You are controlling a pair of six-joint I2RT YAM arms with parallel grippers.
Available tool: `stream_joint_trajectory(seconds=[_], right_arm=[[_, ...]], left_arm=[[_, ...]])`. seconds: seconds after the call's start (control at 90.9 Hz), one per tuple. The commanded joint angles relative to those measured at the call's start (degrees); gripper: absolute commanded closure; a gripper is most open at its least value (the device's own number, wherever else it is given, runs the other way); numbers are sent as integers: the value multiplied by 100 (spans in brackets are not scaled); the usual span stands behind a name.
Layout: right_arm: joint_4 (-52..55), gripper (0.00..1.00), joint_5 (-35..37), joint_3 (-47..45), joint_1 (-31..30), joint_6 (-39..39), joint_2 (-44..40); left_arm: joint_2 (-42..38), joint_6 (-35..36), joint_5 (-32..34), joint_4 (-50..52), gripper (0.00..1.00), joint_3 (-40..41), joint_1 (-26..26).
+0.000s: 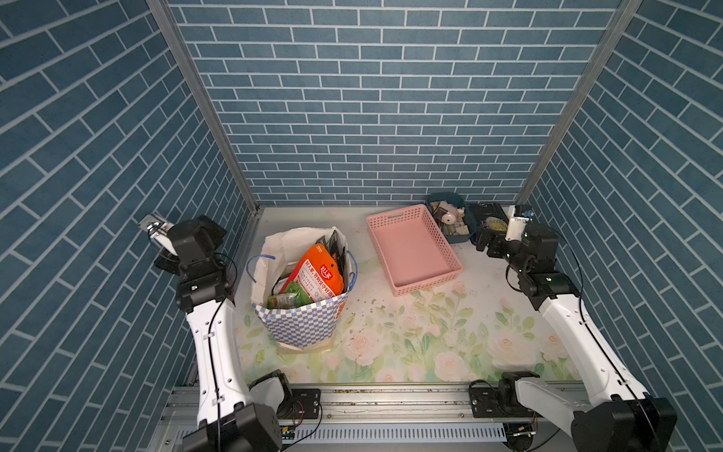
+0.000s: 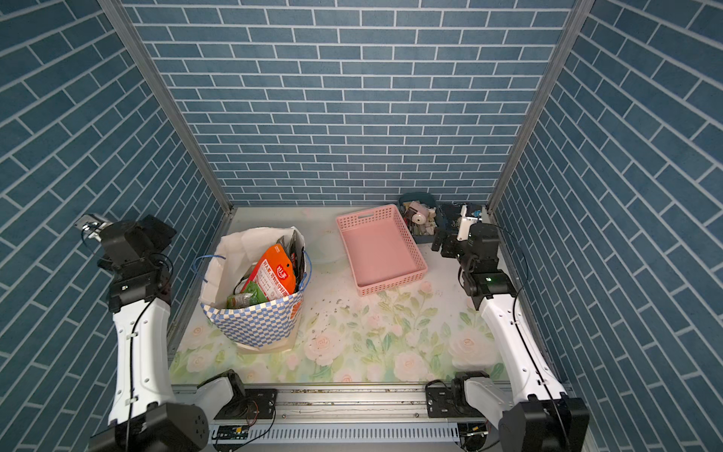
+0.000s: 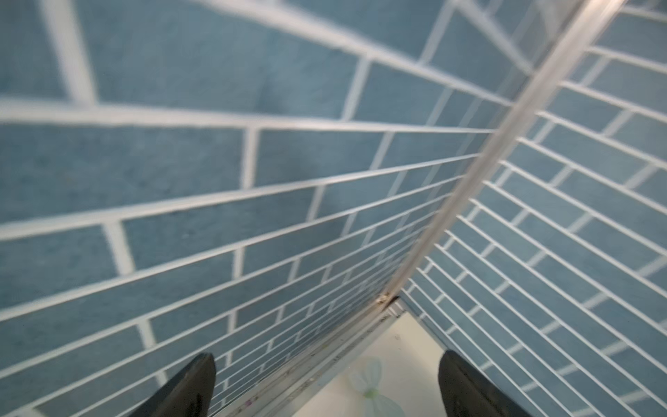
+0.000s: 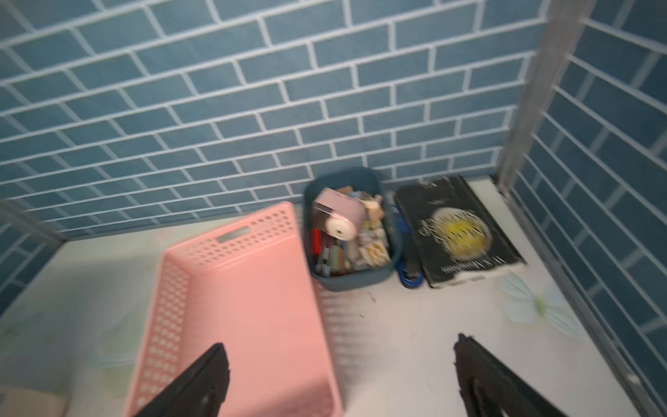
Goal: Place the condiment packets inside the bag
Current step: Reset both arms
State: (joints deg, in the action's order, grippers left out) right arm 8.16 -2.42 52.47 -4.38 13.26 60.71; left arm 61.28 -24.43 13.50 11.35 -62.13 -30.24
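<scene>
Blue-brick walls (image 1: 391, 117), floral bench (image 1: 410, 332): could spill condiment packets (image 1: 317, 274) jutting above the bag (image 1: 301, 325) by nudging its tall paper side with left gripper (image 3: 326, 361) or right gripper (image 4: 341, 343), both spread wide and empty.

Blue-white checkered bag (image 1: 303, 323), orange packet (image 1: 319, 274), pink basket (image 1: 414, 250).

Condiment packets (image 1: 319, 274) mostly hidden w/in bag (image 1: 301, 325); blue tub (image 4: 353, 283) contents blurred, too small to ID.
</scene>
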Motion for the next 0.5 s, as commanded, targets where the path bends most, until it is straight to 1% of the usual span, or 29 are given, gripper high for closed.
stream_joint_trajectory(seconds=[0.0, 0.11, 0.22, 0.264, 0.319, 0.385, 0.44, 0.484], right_arm=[[-489, 0, -143, -274, 292, -8, -180], [-1114, 0, -137, -910, 456, -370, -65], [-2180, 0, -70, -1761, 509, -821, 35], [-2739, 0, -4, -2133, 509, -1052, 42], [-3441, 1, 81, -2605, 509, -1332, 58], [-4034, 1, 187, -2989, 517, -1435, 123], [-4423, 0, 195, -3221, 511, -1482, 200], [-4822, 0, 172, -3434, 514, -1457, 292]], left_arm=[[243, -206, -1055, -615, 0, 593, -508], [476, 99, -1616, -1196, 0, 1393, -566], [416, 459, -2060, -2407, 0, 2523, -518], [252, 628, -2216, -2972, 0, 2979, -405], [-16, 931, -2163, -3594, 0, 3518, -38], [-283, 1249, -1888, -4357, 0, 4006, 613], [-260, 1557, -1667, -4862, 0, 4242, 1150], [-102, 1760, -1572, -5080, 0, 4320, 1440]])
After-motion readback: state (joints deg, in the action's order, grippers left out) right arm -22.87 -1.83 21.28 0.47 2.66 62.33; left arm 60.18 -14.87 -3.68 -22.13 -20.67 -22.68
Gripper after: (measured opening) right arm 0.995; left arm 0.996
